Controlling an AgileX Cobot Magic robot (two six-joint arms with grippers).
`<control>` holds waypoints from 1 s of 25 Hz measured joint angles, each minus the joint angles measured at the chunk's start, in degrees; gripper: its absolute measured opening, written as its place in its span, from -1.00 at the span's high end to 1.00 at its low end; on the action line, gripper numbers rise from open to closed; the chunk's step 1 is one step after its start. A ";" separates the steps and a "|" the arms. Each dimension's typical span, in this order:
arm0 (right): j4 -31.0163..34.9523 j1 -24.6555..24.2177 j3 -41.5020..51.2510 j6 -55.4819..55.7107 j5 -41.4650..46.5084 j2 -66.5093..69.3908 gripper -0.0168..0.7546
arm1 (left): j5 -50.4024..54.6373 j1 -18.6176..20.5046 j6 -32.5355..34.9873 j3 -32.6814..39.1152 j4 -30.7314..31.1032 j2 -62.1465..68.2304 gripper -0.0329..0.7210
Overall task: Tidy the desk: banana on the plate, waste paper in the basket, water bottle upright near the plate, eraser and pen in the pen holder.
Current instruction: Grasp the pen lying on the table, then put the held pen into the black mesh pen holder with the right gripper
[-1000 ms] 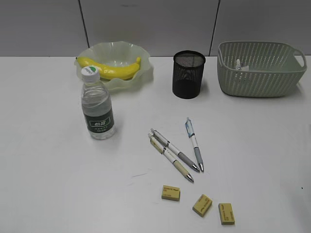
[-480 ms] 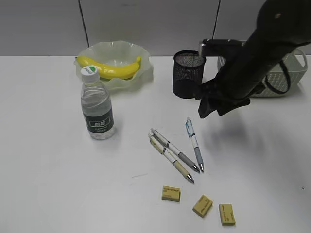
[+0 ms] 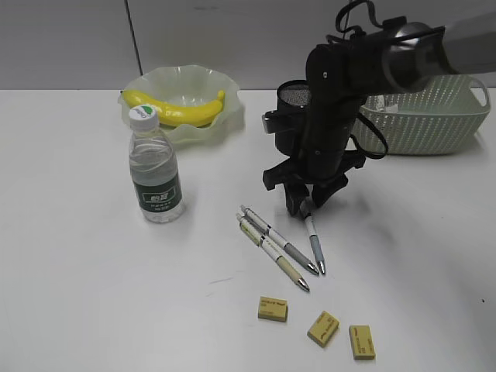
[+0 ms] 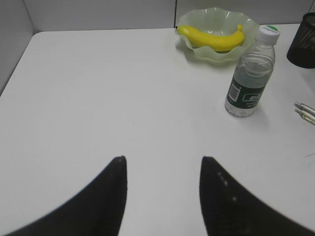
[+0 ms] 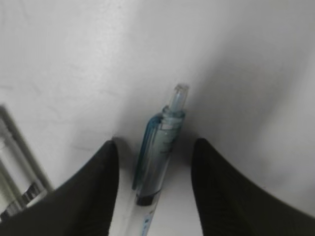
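Observation:
My right gripper point(image 3: 304, 203) is open and down at the table, its fingers point(image 5: 155, 147) on either side of the blue-topped pen point(image 5: 160, 160), apart from it. That pen point(image 3: 313, 240) lies beside two more pens point(image 3: 275, 246). Three yellow erasers point(image 3: 318, 325) lie near the front. The black mesh pen holder point(image 3: 291, 128) is partly hidden behind the arm. The banana point(image 3: 174, 108) lies in the green plate point(image 3: 225, 85), and the water bottle point(image 3: 155, 167) stands upright beside it. My left gripper point(image 4: 162, 162) is open and empty over bare table.
The green basket point(image 3: 434, 116) stands at the back right, behind the right arm, and I cannot see any paper in it. The bottle point(image 4: 250, 73), the plate point(image 4: 251, 24) and the banana point(image 4: 211, 37) also show in the left wrist view.
The right arm came in from the right and dropped in front of the pen holder. Its open fingers now straddle the top end of the blue pen. Nothing on the table has moved.

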 joint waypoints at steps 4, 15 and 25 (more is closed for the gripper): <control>-2.18 0.30 -0.18 1.14 0.14 0.81 0.45 | 0.00 0.00 0.00 0.00 0.00 0.00 -0.05; -7.50 -0.24 20.12 1.27 -45.16 -26.05 0.59 | 0.00 0.00 0.02 0.00 0.00 0.00 -0.05; -3.53 -7.58 23.26 -5.28 -96.62 -11.96 0.59 | 0.00 0.00 0.02 0.00 0.00 0.00 0.11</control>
